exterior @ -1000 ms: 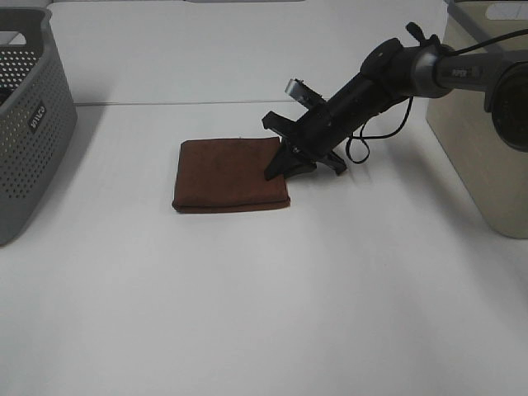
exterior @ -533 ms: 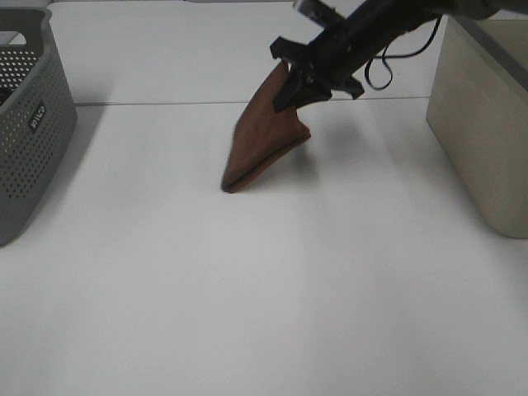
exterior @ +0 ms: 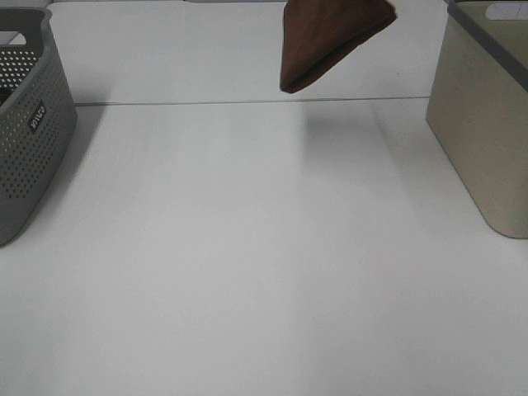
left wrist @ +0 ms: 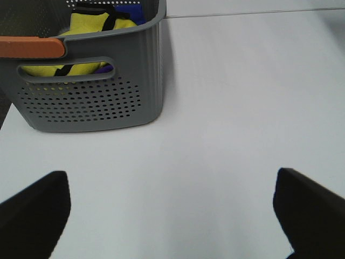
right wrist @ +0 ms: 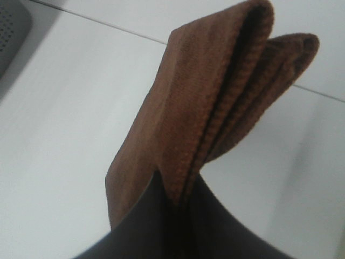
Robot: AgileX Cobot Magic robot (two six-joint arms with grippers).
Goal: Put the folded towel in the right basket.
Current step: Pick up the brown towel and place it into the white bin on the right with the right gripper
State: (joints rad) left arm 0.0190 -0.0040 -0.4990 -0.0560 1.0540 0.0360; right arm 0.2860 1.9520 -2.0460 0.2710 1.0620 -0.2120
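The folded brown towel (exterior: 326, 41) hangs in the air at the top of the exterior high view, left of the beige right basket (exterior: 487, 124). The arm holding it is out of that view. In the right wrist view my right gripper (right wrist: 175, 202) is shut on one edge of the towel (right wrist: 215, 108), which dangles away from the fingers above the white table. My left gripper (left wrist: 172, 216) is open and empty; its two dark fingertips (left wrist: 32, 210) show at the frame's lower corners, above the bare table.
A grey perforated basket (exterior: 29, 124) stands at the left edge of the table; in the left wrist view the same basket (left wrist: 91, 91) holds yellow and blue items. A seam line (exterior: 247, 102) crosses the table at the back.
My right gripper has lifted the towel off the table, up and to the right, and the arm has left the top of the exterior view. The towel now hangs near the frame's top.
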